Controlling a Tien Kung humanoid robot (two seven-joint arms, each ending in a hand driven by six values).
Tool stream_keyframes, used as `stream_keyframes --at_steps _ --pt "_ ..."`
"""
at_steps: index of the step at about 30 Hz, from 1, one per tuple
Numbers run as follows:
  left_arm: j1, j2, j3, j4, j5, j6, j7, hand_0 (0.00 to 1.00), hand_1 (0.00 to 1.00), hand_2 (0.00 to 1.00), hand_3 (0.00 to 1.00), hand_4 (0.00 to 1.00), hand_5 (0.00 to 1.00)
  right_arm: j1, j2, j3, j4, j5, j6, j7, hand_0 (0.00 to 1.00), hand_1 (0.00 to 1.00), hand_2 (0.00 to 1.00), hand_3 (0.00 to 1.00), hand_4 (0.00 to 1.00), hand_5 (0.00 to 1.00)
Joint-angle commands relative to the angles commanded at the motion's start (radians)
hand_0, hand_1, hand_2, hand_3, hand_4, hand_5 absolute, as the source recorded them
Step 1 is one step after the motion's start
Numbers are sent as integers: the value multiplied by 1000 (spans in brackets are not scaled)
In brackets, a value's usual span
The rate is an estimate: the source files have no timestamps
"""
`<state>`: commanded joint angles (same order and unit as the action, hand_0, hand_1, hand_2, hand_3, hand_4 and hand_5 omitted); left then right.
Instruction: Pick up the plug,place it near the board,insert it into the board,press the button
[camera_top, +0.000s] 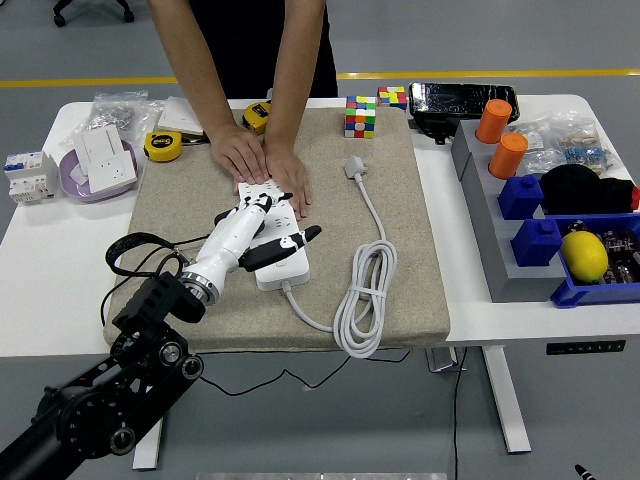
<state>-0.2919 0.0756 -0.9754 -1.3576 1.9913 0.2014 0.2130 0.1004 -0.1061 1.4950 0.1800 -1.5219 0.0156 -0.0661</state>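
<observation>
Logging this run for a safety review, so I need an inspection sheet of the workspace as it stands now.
Surface: white table with a beige mat.
Job's things: white power strip on the mat; grey plug lies unplugged to its right.
Clutter: Rubik's cubes, tape measure, orange cylinders, blue bin with a lemon.
Grippers: left hand open, over the strip; right hand not in view.
Cables: white cord coiled on the mat; black cable looped by the left arm.
Surroundings: person's hands press the strip's far end.
</observation>
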Motion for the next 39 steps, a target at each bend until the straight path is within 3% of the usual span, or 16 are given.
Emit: stream_keyframes --at_steps 5,9,12,39 --pt "10 9 -26 -43 112 -18 52 998 998 952 924 998 998 0 0 -1 0 3 0 1 828 761 752 783 998 966" --pt "20 22 -45 -36 229 -84 149 998 998 952 924 998 998 0 0 -1 0 4 0 2 828 761 752 783 998 966" --pt "26 29 -46 -19 264 -125 200 998 998 993 932 998 998 -2 0 1 0 2 0 1 828 761 752 783 998 965" --pt "12 17 4 37 244 -137 190 998 998 996 928 998 998 -4 -2 -1 0 -2 1 0 830 761 752 784 998 966"
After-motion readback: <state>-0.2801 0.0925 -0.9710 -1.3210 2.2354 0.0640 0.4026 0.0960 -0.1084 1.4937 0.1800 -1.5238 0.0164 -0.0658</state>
